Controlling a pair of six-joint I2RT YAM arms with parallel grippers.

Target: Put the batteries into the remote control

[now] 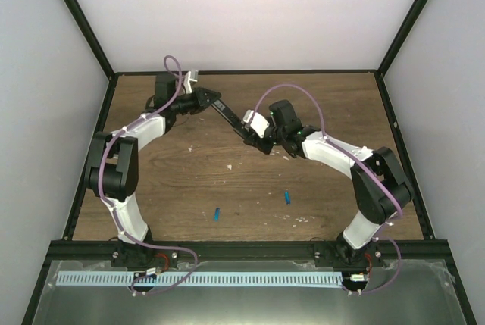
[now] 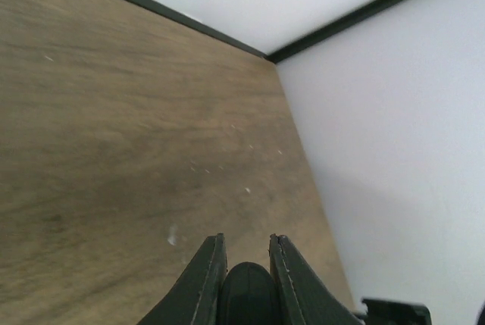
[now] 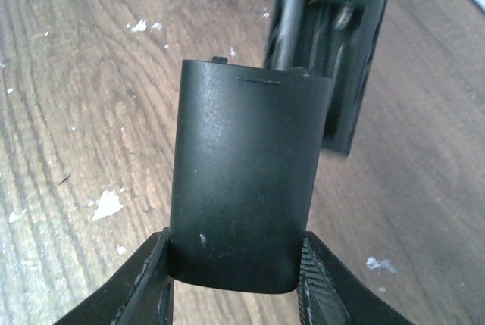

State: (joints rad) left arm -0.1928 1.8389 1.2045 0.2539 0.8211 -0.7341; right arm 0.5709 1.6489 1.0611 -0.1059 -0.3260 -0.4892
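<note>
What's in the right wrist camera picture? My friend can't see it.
A flat black cover is pinched between the jaws of the right gripper, filling the middle of the picture. Behind it is the remote control with its battery slot open, over a wooden table dotted with white specks.

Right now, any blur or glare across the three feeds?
Top external: even light, no glare, batteries small but distinct. Left wrist: table soft throughout. Right wrist: battery cover sharp, remote control behind it out of focus.
</note>
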